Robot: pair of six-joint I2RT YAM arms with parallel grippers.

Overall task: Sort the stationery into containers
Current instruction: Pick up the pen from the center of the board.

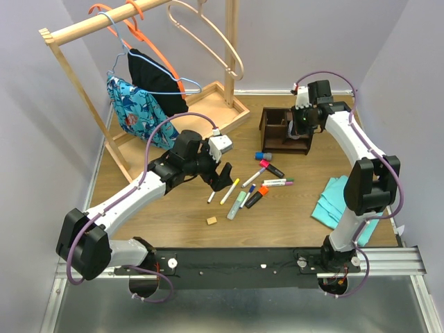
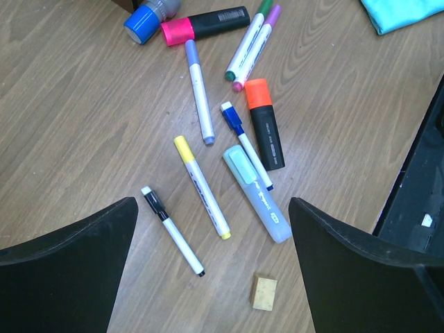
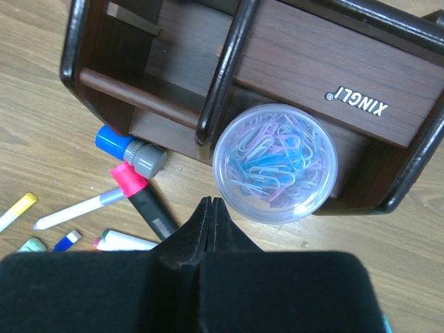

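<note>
The stationery lies loose on the wooden table: a tan eraser [image 2: 264, 292], a black-capped white marker [image 2: 172, 230], a yellow pen [image 2: 201, 186], a pale highlighter [image 2: 257, 194], a blue-capped marker [image 2: 246, 146], an orange highlighter [image 2: 265, 123], a grey pen [image 2: 199, 91] and a pink highlighter [image 2: 205, 26]. My left gripper [image 2: 211, 205] hangs open and empty above them [image 1: 220, 175]. My right gripper [image 3: 210, 201] is shut and empty over the dark brown organizer [image 3: 298, 62], just in front of a clear tub of paper clips [image 3: 275, 161] standing in it.
A folded teal cloth [image 1: 340, 201] lies at the right. A wooden clothes rack [image 1: 139, 69] with hangers and garments stands at the back left on its pale tray base [image 1: 229, 107]. A black rail [image 1: 243, 260] runs along the near edge.
</note>
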